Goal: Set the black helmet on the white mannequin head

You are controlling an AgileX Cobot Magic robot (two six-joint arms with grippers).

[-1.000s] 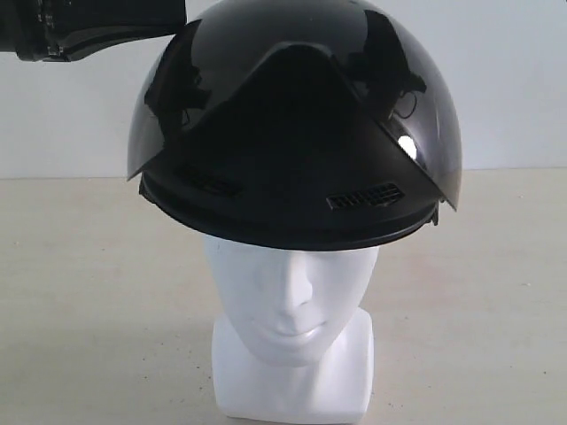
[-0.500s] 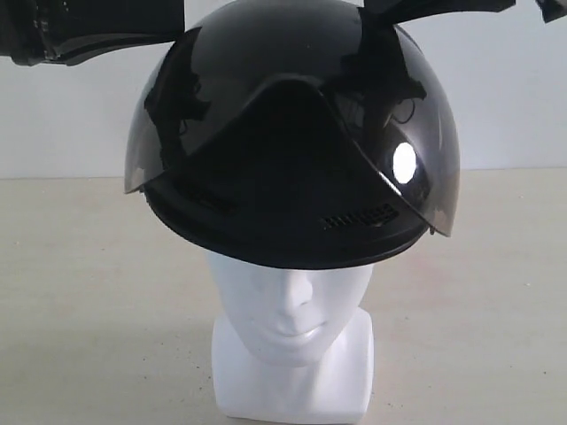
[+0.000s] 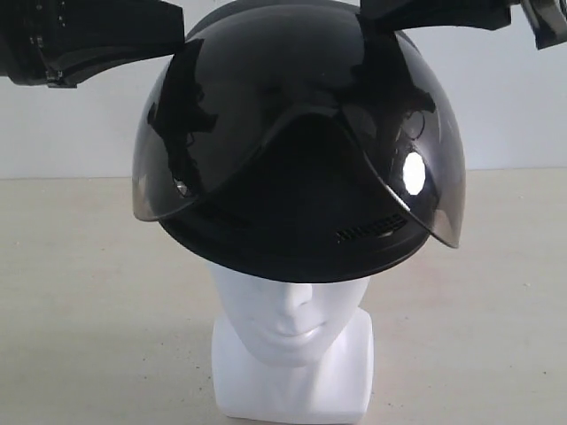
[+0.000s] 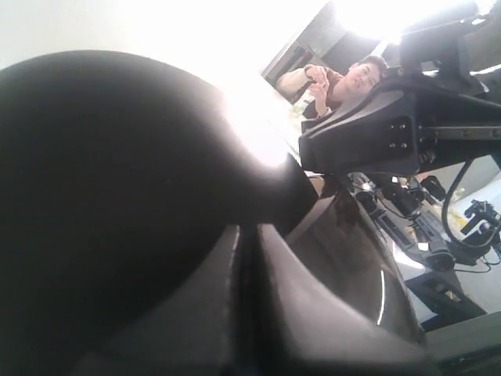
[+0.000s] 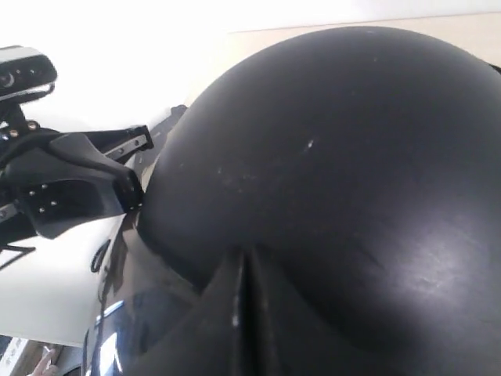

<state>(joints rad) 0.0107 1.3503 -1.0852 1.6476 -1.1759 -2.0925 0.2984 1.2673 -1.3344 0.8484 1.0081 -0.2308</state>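
Plainly, the black helmet (image 3: 301,150) stands directly over the white mannequin head (image 3: 292,323), brim at nose — left gripper (image 4: 246,235) and right gripper (image 5: 244,258), both clenched, flank its crown.

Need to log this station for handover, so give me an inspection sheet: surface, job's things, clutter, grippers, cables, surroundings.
Surface: pale beige tabletop, matte, no spills seen.
Job's things: black helmet covers the crown of the white mannequin head down over the eyes; nose, mouth and neck base show below the rim.
Clutter: nothing seen.
Grippers: left gripper and right gripper both shut, fingers together, tips at the helmet's upper shell, one from each side.
Cables: black cables loop by equipment behind the right arm, off the table.
Surroundings: plain white wall; a person in the background; strong overhead glare.
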